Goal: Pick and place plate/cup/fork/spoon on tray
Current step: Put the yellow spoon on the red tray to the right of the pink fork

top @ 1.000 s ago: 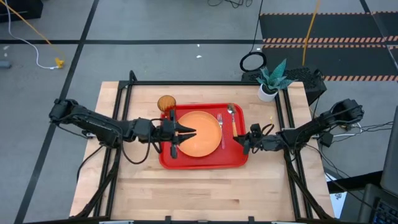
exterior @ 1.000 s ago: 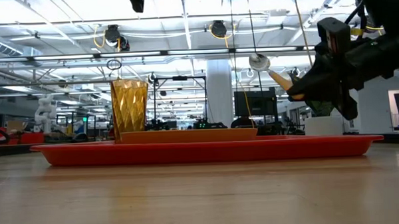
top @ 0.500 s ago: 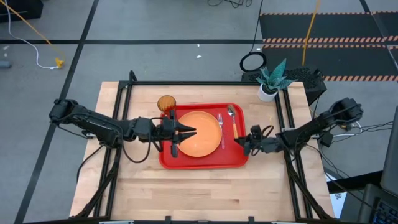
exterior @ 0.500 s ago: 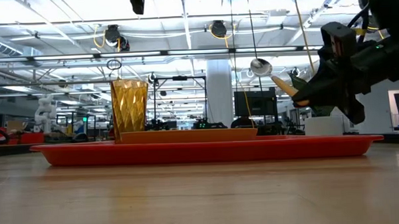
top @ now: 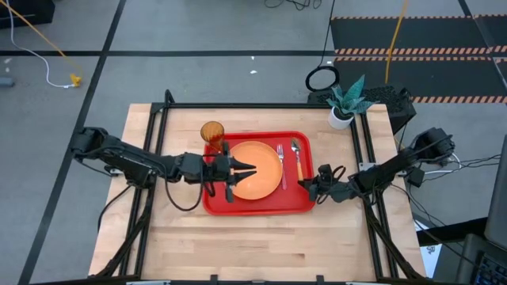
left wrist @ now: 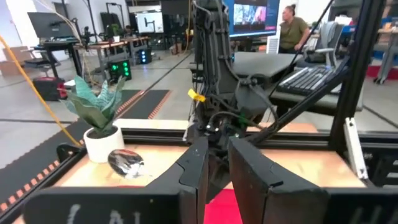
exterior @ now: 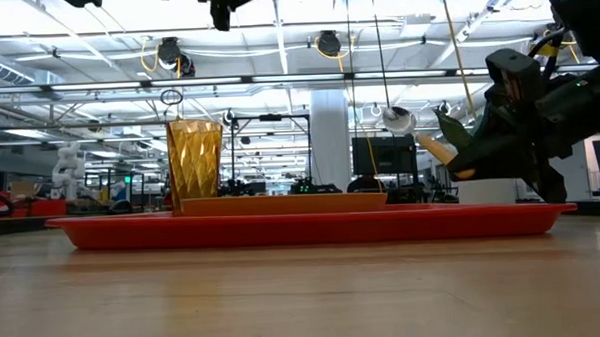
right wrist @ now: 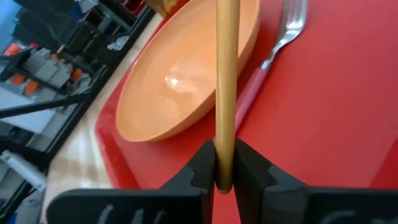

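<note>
Since the earlier frame, my right gripper (top: pixel 305 184) has drawn back toward the near right corner of the tray (top: pixel 257 206). Tray: carrying the plate (top: pixel 261 168) and fork (top: pixel 281 166). Cup (top: pixel 211 131): standing at its far left corner. Spoon (top: pixel 296 156): I am pinching its handle, raised. Left gripper (top: pixel 247 172): hovering part-open, empty, over the plate.

A pale wooden-plank counter (top: pixel 253 237) in a black metal frame stands on a grey concrete floor (top: pixel 198 79) crossed by dark seams. A small green potted plant in a white pot (top: pixel 342 107) sits at one corner. Black ribbed floor mats edged with orange-striped tape (top: pixel 412 36) lie beyond. Long ceiling strip lights (exterior: pixel 275 19) brighten the hall.
</note>
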`<state>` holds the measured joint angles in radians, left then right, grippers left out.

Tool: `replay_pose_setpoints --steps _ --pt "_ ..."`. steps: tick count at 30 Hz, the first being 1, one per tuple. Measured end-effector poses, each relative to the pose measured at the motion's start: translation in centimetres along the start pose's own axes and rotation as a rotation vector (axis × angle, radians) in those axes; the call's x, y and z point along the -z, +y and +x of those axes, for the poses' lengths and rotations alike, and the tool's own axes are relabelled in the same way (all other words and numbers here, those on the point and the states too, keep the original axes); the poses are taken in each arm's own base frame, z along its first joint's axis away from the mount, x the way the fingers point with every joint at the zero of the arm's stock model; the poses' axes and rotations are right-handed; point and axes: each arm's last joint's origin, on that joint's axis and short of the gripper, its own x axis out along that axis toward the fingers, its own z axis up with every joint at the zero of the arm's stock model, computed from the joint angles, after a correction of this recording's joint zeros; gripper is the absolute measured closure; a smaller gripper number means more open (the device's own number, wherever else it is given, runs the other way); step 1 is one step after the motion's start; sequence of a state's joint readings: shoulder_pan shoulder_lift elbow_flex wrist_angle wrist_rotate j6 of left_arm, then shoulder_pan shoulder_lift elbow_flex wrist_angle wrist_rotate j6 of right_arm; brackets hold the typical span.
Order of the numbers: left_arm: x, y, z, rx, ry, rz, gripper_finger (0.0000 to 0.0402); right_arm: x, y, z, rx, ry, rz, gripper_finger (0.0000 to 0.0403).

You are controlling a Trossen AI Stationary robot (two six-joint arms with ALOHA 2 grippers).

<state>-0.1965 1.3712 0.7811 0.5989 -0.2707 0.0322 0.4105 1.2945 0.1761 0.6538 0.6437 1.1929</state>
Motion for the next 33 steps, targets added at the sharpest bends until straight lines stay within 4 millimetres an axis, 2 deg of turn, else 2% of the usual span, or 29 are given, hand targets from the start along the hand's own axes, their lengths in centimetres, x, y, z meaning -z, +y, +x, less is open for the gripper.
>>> replay_pose_setpoints --steps 6,10,16,21,33 --pt "0.8 -0.2 0.6 -0.002 0.023 0.061 0.0334 -0.4 0.4 -0.2 -0.039 0.024 0.020 0.0381" --pt "0.2 -0.3 1.1 -0.001 0.059 0.130 0.0334 -0.1 0.6 -0.4 -0.067 0.060 0.038 0.0381" --pt "-0.5 -0.3 1.4 -0.044 0.140 0.245 0.0334 0.1 0.9 -0.5 -0.103 0.138 0.209 0.0381" --pt "-1.6 0.1 0.6 -0.059 0.128 0.221 0.0334 0.1 0.6 -0.3 -0.076 0.192 0.356 0.0381" --pt "-0.9 0.3 -0.4 -0.051 0.268 0.164 0.0334 -0.1 0.0 0.0 0.011 0.225 0.657 0.0381"
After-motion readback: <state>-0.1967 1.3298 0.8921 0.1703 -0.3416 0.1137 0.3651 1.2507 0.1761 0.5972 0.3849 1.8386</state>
